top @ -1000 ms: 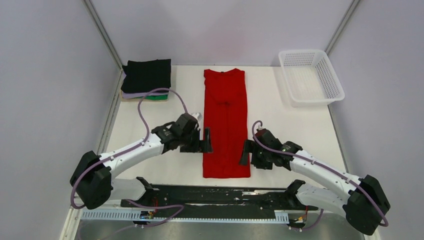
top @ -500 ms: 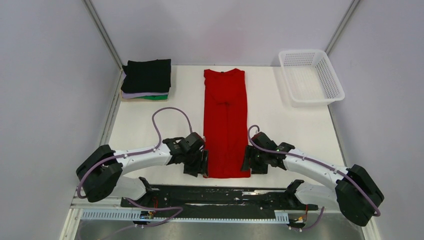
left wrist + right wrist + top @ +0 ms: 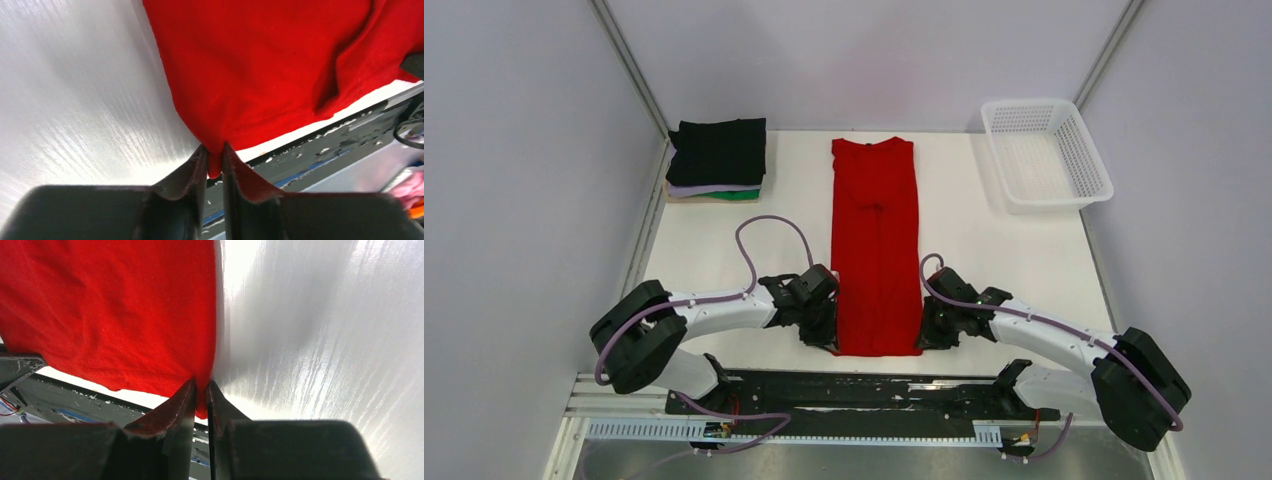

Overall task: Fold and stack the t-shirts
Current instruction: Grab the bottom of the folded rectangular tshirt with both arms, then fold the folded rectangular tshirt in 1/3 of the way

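Note:
The red t-shirt point(image 3: 876, 240) lies as a long narrow strip down the middle of the table, collar at the far end. My left gripper point(image 3: 832, 338) is shut on its near left corner point(image 3: 215, 155), the cloth pinched between the fingers. My right gripper point(image 3: 921, 338) is shut on the near right corner point(image 3: 201, 390) in the same way. A stack of folded t-shirts point(image 3: 717, 160), black on top with lilac and green beneath, sits at the far left.
A white mesh basket point(image 3: 1044, 152) stands at the far right. The black rail point(image 3: 864, 390) of the arm bases runs along the near table edge, just in front of the shirt's hem.
Both arms came down and toward the near edge, to the shirt's hem corners. Both grippers went from open to shut on the red cloth.

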You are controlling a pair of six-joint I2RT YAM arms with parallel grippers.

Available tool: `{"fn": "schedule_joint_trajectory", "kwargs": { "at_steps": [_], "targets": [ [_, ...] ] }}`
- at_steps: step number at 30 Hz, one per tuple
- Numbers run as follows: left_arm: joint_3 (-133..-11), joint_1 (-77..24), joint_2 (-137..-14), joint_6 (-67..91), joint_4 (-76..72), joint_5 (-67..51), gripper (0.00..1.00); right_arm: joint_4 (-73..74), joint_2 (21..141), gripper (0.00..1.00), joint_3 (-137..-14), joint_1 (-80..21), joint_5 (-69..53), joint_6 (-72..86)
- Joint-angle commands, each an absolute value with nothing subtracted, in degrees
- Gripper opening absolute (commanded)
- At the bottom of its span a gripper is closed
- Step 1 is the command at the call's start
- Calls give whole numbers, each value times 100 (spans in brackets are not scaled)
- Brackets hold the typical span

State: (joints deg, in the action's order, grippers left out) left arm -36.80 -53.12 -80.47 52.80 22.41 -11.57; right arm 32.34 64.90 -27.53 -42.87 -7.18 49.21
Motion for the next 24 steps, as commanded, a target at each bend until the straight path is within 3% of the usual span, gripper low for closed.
{"fn": "schedule_joint_trajectory", "kwargs": {
  "at_steps": [1, 2, 3, 10, 17, 24],
  "targets": [
    [-3691, -5342, -8291, 5333, 2259, -850, 13, 3304, 6461, 14, -2687, -4272, -829, 4936],
    [-3682, -5338, -8254, 5385, 2391, -816, 3, 3339, 6424, 11, -2655, -4274, -845, 4950],
    [-3650, -5336, -8214, 5408, 2452, -760, 0, 3367, 6384, 10, -2639, -4277, -864, 4944],
    [-3140, -5344, -7243, 5593, 2550, -974, 0, 3408, 5999, 0, -2521, -4279, -1192, 4615],
    [-3119, -5344, -6574, 5557, 2105, -1215, 0, 3166, 5610, 0, -2676, -4280, -1862, 4469],
    [-3712, -5326, -6548, 5283, 2293, -989, 0, 3152, 5669, 0, -3146, -4267, -1637, 4449]
  ]
}}
